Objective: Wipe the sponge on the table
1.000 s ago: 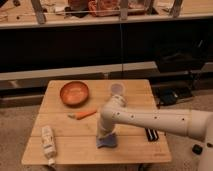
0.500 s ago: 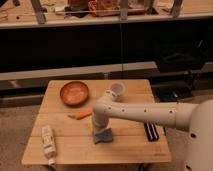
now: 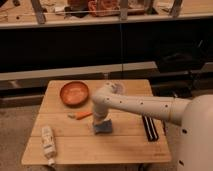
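Observation:
The blue-grey sponge (image 3: 103,128) lies flat near the middle of the light-wood table (image 3: 125,145). My gripper (image 3: 101,121) comes straight down onto the sponge's top, at the end of the white arm that reaches in from the right. The arm's wrist hides the finger ends and the back part of the sponge.
A wooden bowl (image 3: 74,93) stands at the table's back left. An orange carrot-like piece (image 3: 80,115) lies just left of the sponge. A white bottle (image 3: 48,142) lies at the front left. A black ridged object (image 3: 149,128) lies at the right. A pale cup (image 3: 119,88) stands behind the arm.
The gripper and the sponge under it have slid leftward across the table over the last second, then toward the back. The other objects stayed put.

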